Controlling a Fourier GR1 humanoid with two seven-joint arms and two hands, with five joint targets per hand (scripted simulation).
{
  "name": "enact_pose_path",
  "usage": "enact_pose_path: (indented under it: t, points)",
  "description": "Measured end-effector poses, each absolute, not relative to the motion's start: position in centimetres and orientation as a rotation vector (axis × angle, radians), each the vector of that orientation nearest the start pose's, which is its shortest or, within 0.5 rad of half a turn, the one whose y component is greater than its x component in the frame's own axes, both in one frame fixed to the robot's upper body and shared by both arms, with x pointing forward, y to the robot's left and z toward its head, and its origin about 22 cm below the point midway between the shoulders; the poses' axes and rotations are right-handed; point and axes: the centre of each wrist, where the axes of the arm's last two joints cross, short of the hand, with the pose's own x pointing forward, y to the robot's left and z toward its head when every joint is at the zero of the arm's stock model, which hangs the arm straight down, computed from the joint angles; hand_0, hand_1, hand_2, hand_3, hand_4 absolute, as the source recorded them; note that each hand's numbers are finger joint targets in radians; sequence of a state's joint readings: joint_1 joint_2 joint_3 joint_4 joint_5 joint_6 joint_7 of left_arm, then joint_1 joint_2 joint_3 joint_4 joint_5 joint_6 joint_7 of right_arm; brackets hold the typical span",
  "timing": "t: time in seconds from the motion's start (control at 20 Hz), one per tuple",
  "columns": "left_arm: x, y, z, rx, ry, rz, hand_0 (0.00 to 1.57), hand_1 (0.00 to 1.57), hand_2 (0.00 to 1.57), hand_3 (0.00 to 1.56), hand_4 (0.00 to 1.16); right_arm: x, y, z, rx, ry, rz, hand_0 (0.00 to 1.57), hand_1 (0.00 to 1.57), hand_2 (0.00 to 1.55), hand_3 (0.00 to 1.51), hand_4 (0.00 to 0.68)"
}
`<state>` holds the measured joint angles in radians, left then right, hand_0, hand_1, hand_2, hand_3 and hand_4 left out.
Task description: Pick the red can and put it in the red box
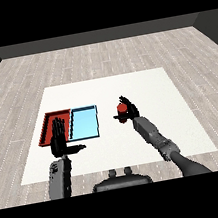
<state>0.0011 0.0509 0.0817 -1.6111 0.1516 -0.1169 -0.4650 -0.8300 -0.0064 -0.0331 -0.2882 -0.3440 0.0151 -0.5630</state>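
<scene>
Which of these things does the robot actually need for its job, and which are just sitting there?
Needed:
- red can, with the right hand curled round it
- red tray, where the can goes

Just there:
- light blue tray, beside the red one
- left hand, open, over the red tray's near edge

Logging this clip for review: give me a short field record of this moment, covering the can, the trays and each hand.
can: small red cylindrical can, right of both trays, in neither
right hand: black right hand curled round the can
left hand: black left hand open, fingers straight, over the red tray's near edge
red tray: shallow red rectangular tray, leftmost on the white table
blue tray: light blue rectangular tray, beside the red one on its right
</scene>
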Motion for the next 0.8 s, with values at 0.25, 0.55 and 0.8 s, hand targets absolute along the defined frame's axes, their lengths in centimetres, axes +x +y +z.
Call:
enact_pose_path:
  t: [0.25, 0.55, 0.8]
  points:
    - [24.1, 25.7, 1.3, -0.094, -2.089, 0.076, 0.0, 0.0, 0.0, 0.0, 0.0, 38.0, -14.5, -5.5, 0.153, -1.561, -0.017, 1.54, 1.54, 1.47, 1.42, 0.575]
    - [23.8, 25.6, 1.5, -0.106, -2.094, 0.078, 0.0, 0.0, 0.0, 0.0, 0.0, 38.8, -13.8, -4.6, 0.079, -1.537, 0.035, 1.53, 1.53, 1.47, 1.42, 0.551]
    - [24.0, 25.2, 1.2, -0.098, -2.09, 0.085, 0.0, 0.0, 0.0, 0.0, 0.0, 38.6, -13.7, -4.8, 0.059, -1.519, 0.067, 1.55, 1.55, 1.47, 1.41, 0.552]
